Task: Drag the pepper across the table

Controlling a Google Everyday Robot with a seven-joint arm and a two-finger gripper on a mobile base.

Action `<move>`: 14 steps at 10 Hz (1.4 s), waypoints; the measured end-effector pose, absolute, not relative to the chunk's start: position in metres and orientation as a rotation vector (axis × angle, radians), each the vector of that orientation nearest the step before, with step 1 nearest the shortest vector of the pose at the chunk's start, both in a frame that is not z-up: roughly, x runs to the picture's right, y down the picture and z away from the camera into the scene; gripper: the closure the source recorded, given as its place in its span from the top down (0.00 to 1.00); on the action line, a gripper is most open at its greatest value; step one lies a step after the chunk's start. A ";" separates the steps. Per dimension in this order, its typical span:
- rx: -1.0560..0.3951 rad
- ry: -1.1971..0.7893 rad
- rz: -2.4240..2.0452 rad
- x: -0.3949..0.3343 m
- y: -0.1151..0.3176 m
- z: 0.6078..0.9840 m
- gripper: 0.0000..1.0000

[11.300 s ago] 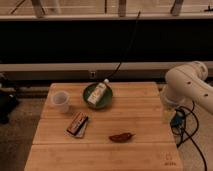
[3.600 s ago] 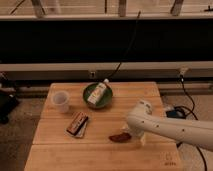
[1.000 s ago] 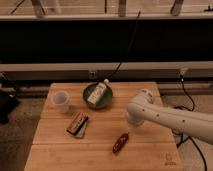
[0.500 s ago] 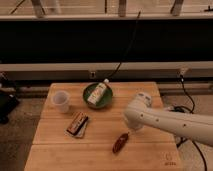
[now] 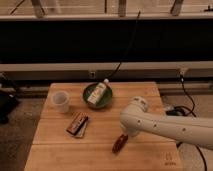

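The pepper (image 5: 119,143), small, dark reddish-brown and elongated, lies tilted on the light wooden table (image 5: 95,157) in its front middle. My white arm reaches in from the right. Its gripper (image 5: 125,134) points down at the pepper's upper right end, still a little above it. The arm's rounded wrist covers most of the gripper.
A green bowl (image 5: 97,95) holding a white bottle stands at the table's back centre. A pale cup (image 5: 61,100) is at the back left, and a flat brown-orange packet (image 5: 77,124) lies left of centre. A dark logo (image 5: 170,161) marks the front right corner. A black cable hangs behind the table.
The arm's wrist has shifted slightly left and lower over the pepper. The pepper has stayed where it lay a second ago, nearer the front and more tilted than at the start.
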State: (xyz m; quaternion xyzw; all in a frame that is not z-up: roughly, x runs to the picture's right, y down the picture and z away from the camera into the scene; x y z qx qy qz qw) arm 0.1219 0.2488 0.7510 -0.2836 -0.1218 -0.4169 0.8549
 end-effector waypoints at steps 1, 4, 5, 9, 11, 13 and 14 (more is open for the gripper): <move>-0.610 -0.269 -0.888 0.115 0.253 0.751 0.80; -0.659 -0.287 -0.899 0.109 0.267 0.764 0.80; -0.673 -0.293 -0.902 0.107 0.271 0.770 0.80; -0.699 -0.304 -0.897 0.110 0.277 0.778 0.53; -0.698 -0.311 -0.893 0.114 0.277 0.778 0.31; -0.686 -0.316 -0.877 0.117 0.273 0.779 0.13; -0.679 -0.314 -0.865 0.121 0.270 0.779 0.03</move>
